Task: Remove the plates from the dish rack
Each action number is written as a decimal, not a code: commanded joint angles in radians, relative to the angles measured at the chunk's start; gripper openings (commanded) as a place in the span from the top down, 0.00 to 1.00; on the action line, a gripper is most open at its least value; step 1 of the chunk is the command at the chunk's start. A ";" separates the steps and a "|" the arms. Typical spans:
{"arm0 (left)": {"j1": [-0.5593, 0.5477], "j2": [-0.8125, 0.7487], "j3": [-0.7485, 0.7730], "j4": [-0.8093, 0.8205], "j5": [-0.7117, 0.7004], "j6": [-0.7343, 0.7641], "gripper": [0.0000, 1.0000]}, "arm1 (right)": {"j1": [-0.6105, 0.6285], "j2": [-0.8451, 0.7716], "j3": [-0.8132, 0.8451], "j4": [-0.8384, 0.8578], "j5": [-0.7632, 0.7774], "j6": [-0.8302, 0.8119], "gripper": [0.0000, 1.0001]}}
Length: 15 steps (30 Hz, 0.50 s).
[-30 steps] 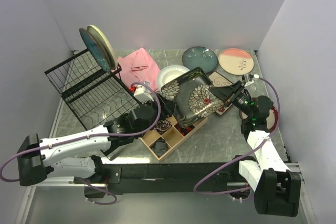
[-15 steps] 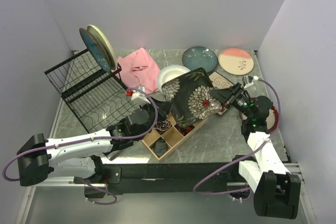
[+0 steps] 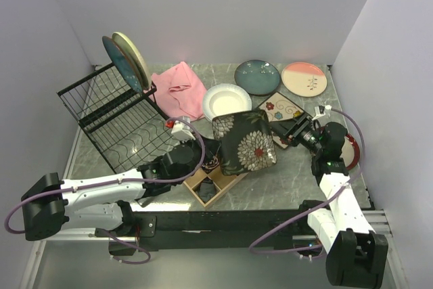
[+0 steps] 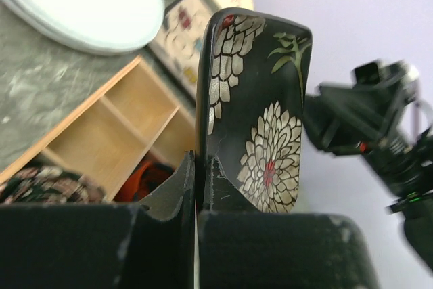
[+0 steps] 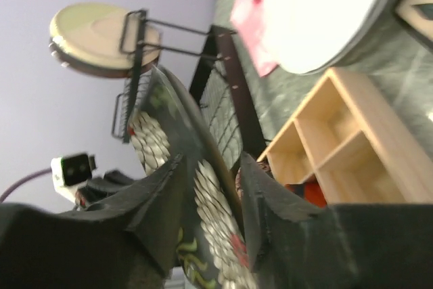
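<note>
Plate (image 3: 245, 141), square black floral, sits tilted at centre frame over wooden tray (image 3: 215, 186). Left gripper (image 4: 196, 167) clamps its left edge. Right gripper (image 5: 210, 170) stands part-open, fingers straddling opposite edge; contact unclear.

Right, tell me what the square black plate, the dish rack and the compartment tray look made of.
Square black plate: likely glazed ceramic; glossy black face, cream flower print, rounded rim.
Dish rack: seemingly metal wire, matte black coating; thin rods, wavy base.
Compartment tray: looks like pale bare wood; flat tan boards, no shine.
</note>
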 commanded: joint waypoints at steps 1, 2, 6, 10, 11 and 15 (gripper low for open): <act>0.002 -0.053 0.056 0.125 0.035 -0.030 0.99 | -0.005 -0.059 0.082 -0.139 0.130 -0.095 0.45; 0.005 -0.056 0.051 0.130 0.037 -0.044 0.99 | -0.006 -0.078 0.099 -0.162 0.148 -0.117 0.43; 0.013 -0.050 0.045 0.157 0.060 -0.059 0.99 | -0.005 -0.128 0.156 -0.285 0.234 -0.161 0.31; 0.014 -0.007 0.100 0.144 0.081 -0.055 0.99 | -0.005 -0.164 0.271 -0.435 0.339 -0.209 0.03; 0.014 0.003 0.111 0.139 0.087 -0.056 0.99 | -0.005 -0.171 0.333 -0.463 0.378 -0.213 0.00; 0.013 0.070 0.140 0.171 0.133 -0.079 0.99 | -0.005 -0.191 0.498 -0.615 0.455 -0.240 0.00</act>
